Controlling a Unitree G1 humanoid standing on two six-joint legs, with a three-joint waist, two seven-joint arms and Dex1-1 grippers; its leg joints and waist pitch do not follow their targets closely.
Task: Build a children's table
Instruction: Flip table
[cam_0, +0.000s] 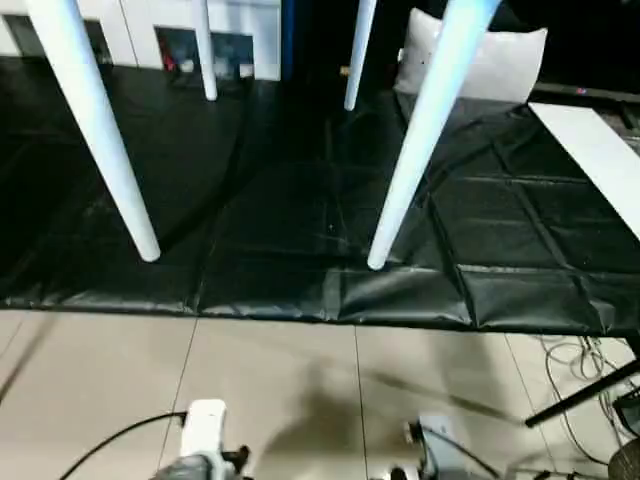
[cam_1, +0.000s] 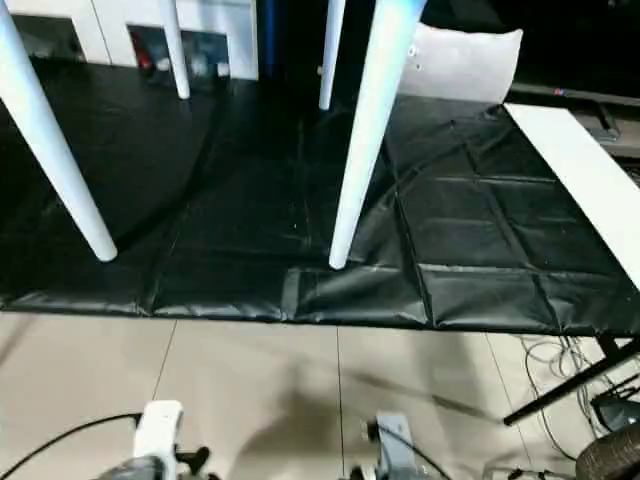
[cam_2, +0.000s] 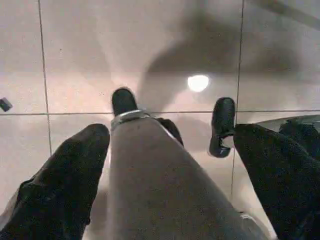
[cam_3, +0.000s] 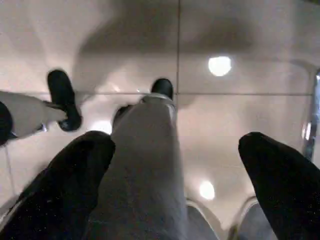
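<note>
No legible text, label, brand, number or sign appears in any view. The white cabinet at the far edge holds small coloured items that may carry print, but these are too blurred to read.

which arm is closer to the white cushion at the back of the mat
Right. The cushion lies at the mat's far right corner. The right arm is low on the tile floor below it; the left arm is further left, so farther. Both are far away.
</note>
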